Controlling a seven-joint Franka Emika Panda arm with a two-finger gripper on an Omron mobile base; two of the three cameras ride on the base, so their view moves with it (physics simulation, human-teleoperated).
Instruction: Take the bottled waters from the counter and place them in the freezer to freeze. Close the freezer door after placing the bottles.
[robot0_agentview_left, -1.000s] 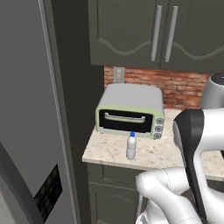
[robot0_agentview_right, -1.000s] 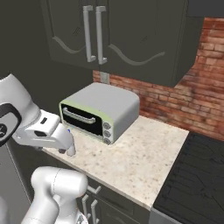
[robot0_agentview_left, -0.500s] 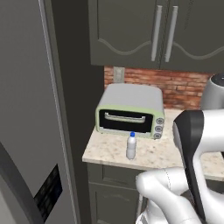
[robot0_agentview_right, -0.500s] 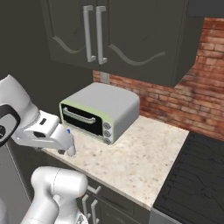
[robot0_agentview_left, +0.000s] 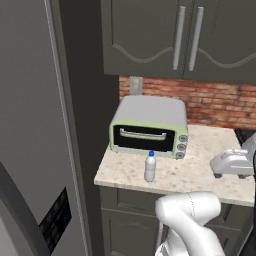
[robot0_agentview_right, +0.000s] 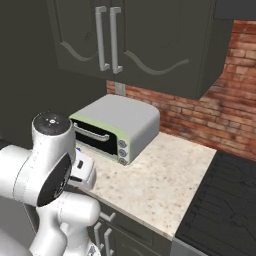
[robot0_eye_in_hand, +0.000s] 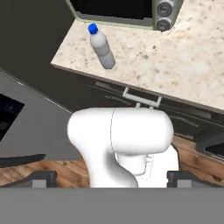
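One bottled water (robot0_agentview_left: 150, 167), clear with a blue cap, stands upright near the front left edge of the counter (robot0_agentview_left: 200, 175), just in front of the toaster oven. From the hand view the same bottle (robot0_eye_in_hand: 101, 47) sits far up at the top, well away from my gripper (robot0_eye_in_hand: 111, 178), whose fingertips (robot0_eye_in_hand: 41, 177) are spread wide with nothing between them. My hand (robot0_agentview_left: 231, 163) hovers in front of the counter. The freezer (robot0_agentview_left: 25, 110) fills the left, with its grey door and black panel (robot0_agentview_left: 55, 224). The second bottle is out of view.
A green-trimmed toaster oven (robot0_agentview_left: 149, 126) stands at the back of the counter under dark wall cabinets (robot0_agentview_left: 185, 35). The black stove top (robot0_agentview_right: 225, 200) borders the counter on the right. My own arm (robot0_agentview_right: 45, 165) covers the counter's left corner in the right base view.
The arm has swung: the upright link at the right of the left base view is gone and the hand now hangs there. The bottle has stayed put.
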